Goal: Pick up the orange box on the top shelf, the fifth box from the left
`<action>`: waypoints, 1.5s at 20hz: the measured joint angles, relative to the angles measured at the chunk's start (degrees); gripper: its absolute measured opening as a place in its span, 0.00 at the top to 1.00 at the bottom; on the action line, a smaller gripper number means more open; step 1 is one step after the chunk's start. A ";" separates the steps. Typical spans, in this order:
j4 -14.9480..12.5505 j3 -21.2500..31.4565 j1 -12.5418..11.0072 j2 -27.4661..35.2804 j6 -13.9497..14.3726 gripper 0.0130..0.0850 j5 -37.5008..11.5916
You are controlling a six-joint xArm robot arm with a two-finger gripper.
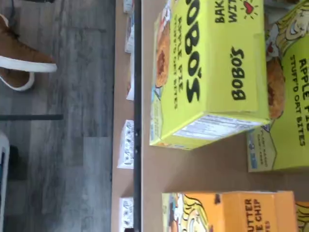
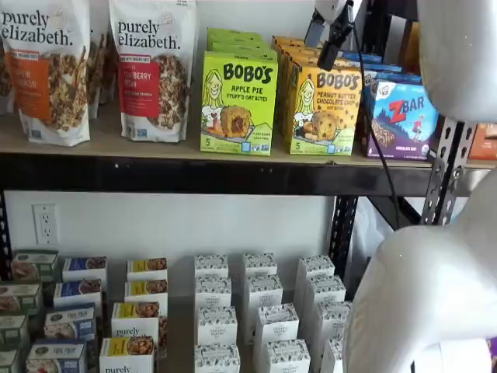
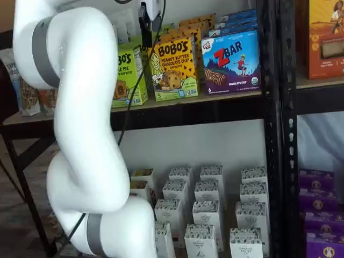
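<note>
The orange box (image 2: 326, 109) stands upright on the top shelf (image 2: 155, 175), a yellow-orange Bobo's Peanut Butter Chocolate Chip carton between a lime-green box and a blue one. It shows in both shelf views (image 3: 172, 67), and the wrist view catches its top (image 1: 231, 212). My gripper (image 2: 324, 35) hangs above and in front of the box's upper edge. Its two black fingers stand apart with a gap between them and hold nothing. In a shelf view its white body, black fingers and cable show at the gripper (image 3: 145, 24).
The lime-green Apple Pie box (image 2: 238, 105) stands close on the orange box's left, the Zbar box (image 2: 400, 116) on its right. Granola bags (image 2: 147, 70) fill the shelf's left end. White cartons (image 2: 256, 318) line the lower shelf. A black upright (image 3: 274, 107) rises at right.
</note>
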 joint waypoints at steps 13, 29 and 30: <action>-1.32 -2.18 -2.52 3.49 -3.14 0.00 -1.00; -2.49 -0.37 -3.08 3.94 -4.45 0.00 -2.32; -2.65 -0.16 -2.89 3.92 -4.33 0.00 -2.53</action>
